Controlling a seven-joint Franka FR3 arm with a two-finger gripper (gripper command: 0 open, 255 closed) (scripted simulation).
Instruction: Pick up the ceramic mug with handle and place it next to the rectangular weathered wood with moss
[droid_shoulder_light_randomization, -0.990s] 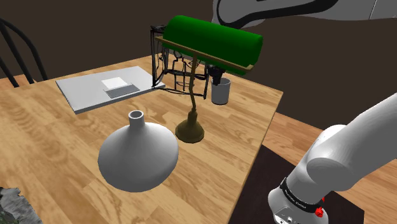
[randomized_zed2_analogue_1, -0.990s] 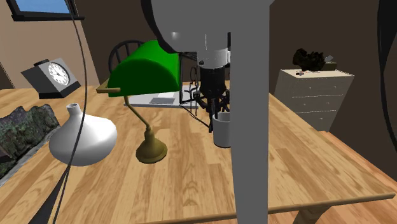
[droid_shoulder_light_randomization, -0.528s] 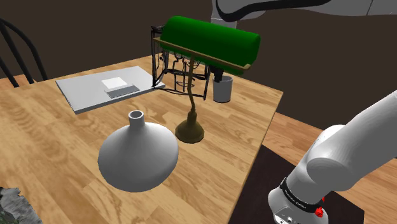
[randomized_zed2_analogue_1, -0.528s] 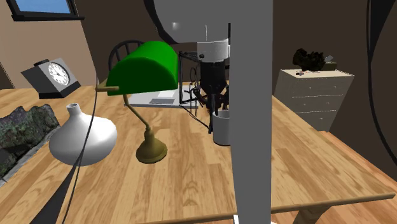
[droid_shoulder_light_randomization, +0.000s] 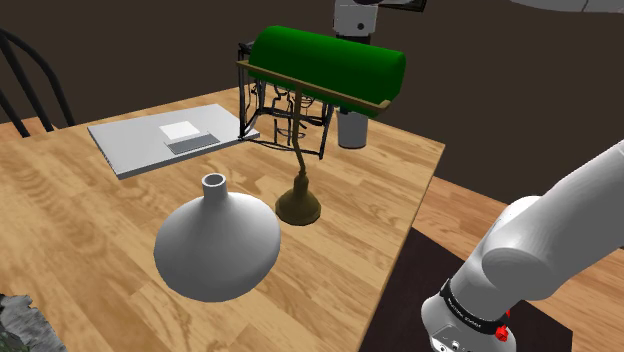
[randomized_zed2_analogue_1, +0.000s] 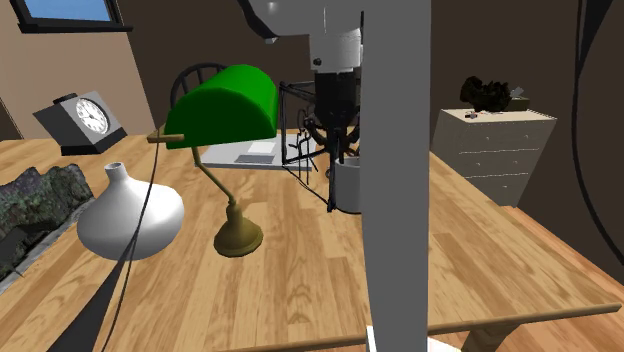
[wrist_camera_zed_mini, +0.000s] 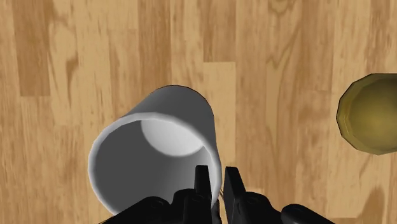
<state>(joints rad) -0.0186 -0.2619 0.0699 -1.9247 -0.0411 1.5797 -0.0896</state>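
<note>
Across the light wooden table (droid_shoulder_light_randomization: 100, 230), past the green-shaded brass lamp (droid_shoulder_light_randomization: 325, 62), the grey-green mossy block of weathered wood (randomized_zed2_analogue_1: 35, 205) lies far toward the second exterior view's left. The plain grey-white cylindrical mug (wrist_camera_zed_mini: 127, 159) (handle unseen) hangs beside the lamp, rim pinched by the all-black two-finger gripper (wrist_camera_zed_mini: 216, 173).

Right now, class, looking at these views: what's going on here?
The arm's black gripper is shut on the wall of the grey mug, one finger inside the rim, one outside. In the shoulder view the mug is behind the green-shaded lamp. The mossy wood it should go beside lies across the wooden table, past the white vase; the carry is not yet done.
</note>
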